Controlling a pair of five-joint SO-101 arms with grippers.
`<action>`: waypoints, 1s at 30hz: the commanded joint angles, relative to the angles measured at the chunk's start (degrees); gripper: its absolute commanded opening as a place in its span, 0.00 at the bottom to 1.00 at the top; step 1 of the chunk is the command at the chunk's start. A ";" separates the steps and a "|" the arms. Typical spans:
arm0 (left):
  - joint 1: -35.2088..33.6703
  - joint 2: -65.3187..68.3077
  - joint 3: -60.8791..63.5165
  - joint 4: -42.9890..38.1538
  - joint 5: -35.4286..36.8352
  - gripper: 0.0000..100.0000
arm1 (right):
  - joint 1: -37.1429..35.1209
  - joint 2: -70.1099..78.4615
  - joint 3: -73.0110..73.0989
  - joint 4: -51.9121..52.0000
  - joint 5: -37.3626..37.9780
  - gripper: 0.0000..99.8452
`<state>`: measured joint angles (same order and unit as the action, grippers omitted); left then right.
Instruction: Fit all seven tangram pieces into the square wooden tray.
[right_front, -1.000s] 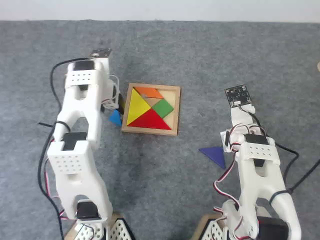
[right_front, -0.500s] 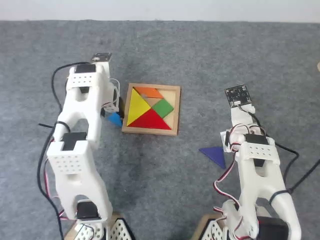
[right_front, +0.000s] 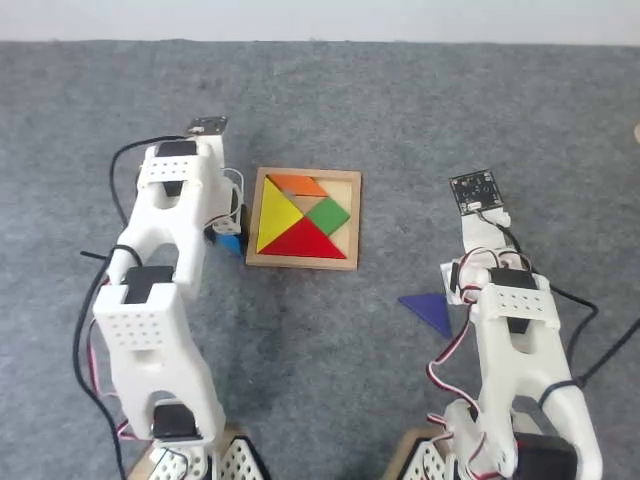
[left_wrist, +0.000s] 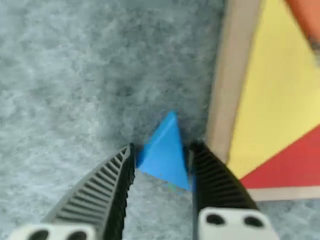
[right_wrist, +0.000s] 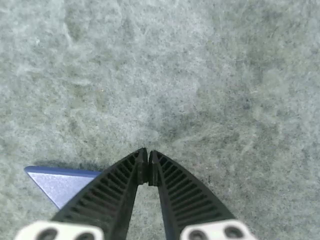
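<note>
The square wooden tray (right_front: 352, 222) lies mid-table holding a yellow triangle (right_front: 273, 212), a red triangle (right_front: 300, 241), an orange piece (right_front: 297, 184) and a green piece (right_front: 327, 214). Just off its left edge, my left gripper (left_wrist: 161, 152) is closing on a small light blue triangle (left_wrist: 165, 152), which shows beside the tray's rim (left_wrist: 231, 75). In the high view the blue triangle (right_front: 231, 242) peeks out under the left arm. My right gripper (right_wrist: 148, 156) is shut on nothing above the carpet, next to a dark blue triangle (right_wrist: 59, 183), also seen right of the tray (right_front: 428, 311).
Grey carpet covers the whole table. The left arm (right_front: 165, 230) stands close along the tray's left side. The right arm (right_front: 505, 320) sits at the right, with open carpet between it and the tray.
The left arm has lowered slightly beside the tray, and the light blue triangle has stayed in place, close to the tray's edge. The right arm has kept still.
</note>
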<state>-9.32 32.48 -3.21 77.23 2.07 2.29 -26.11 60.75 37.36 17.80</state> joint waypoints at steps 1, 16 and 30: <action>-0.35 -0.26 0.40 -0.44 -1.85 0.11 | -0.48 -1.80 -0.18 -1.01 0.44 0.02; 1.76 -3.78 -5.32 6.68 -1.85 0.11 | -0.40 -1.80 -0.18 -1.19 0.44 0.02; 4.04 -6.42 -10.07 11.16 -1.85 0.11 | -0.57 -1.80 -0.18 -1.19 0.44 0.02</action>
<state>-3.69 27.30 -11.12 87.96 0.66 2.29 -26.11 60.75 37.36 17.80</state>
